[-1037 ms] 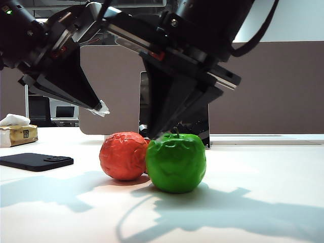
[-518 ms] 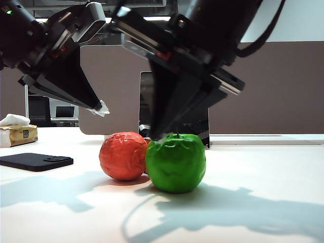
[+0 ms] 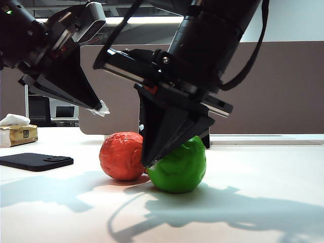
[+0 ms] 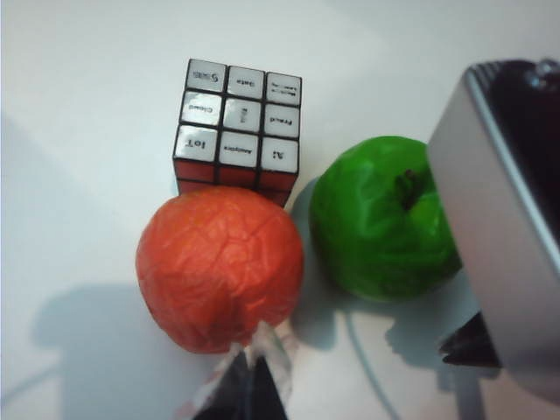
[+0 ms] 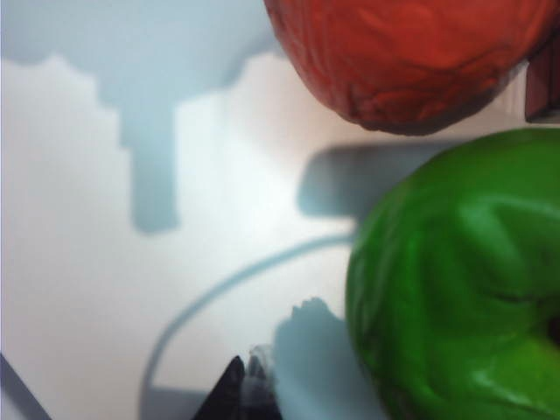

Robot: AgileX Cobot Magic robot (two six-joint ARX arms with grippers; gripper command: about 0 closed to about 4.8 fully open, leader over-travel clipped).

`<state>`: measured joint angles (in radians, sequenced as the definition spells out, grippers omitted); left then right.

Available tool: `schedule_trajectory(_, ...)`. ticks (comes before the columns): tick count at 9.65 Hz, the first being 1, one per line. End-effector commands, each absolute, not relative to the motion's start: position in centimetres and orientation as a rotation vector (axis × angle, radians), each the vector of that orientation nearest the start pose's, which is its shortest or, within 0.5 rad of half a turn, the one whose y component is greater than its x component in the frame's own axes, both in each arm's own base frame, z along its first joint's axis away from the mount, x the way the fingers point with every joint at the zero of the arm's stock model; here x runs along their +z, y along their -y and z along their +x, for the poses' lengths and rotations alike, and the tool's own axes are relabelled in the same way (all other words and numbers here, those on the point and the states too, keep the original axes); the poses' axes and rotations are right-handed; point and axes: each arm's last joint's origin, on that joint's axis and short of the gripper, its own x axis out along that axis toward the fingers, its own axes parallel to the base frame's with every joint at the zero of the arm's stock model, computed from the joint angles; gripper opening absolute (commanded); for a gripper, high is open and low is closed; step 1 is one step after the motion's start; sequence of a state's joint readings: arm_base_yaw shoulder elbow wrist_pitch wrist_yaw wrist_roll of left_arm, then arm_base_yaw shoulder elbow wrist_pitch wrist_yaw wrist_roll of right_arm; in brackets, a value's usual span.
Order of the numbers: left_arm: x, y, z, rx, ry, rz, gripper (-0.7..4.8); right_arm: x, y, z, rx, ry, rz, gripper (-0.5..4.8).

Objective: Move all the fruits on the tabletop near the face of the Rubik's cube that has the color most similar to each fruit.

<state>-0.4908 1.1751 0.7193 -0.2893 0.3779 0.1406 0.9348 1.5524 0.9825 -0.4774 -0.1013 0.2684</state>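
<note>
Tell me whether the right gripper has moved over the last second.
Yes. The right gripper has dropped, from above the green apple to low beside it, close to the tabletop.

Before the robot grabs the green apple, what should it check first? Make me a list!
1. Green apple resting on the white table: ok.
2. Right tool down at the apple: ok, its tips sit low by the apple's side, in the gap next to the orange ball.
3. Right tool actually around the apple: no, it is shut, with its tips beside the apple.
4. Left tool out of the way: ok, it hangs above the table, left of both fruits, holding nothing.
5. Cube spotted: ok, it stands just behind the orange ball, white face up.
6. Cube's green side located: cannot tell, only white and red faces show.
</note>
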Motion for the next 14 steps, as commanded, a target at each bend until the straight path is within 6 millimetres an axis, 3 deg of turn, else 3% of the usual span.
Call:
schedule_trajectory(1,23.1,12.0,20.2,-0.885,-0.696,0.168,-0.05,20.4,-24.2,18.2,0.713,-1.056,-0.237,-0.01)
schedule_trajectory(14,23.1,12.0,20.1,-0.887,-0.698,0.163,-0.05,20.2,-22.3,20.3,0.555,-1.039,-0.248,-0.01)
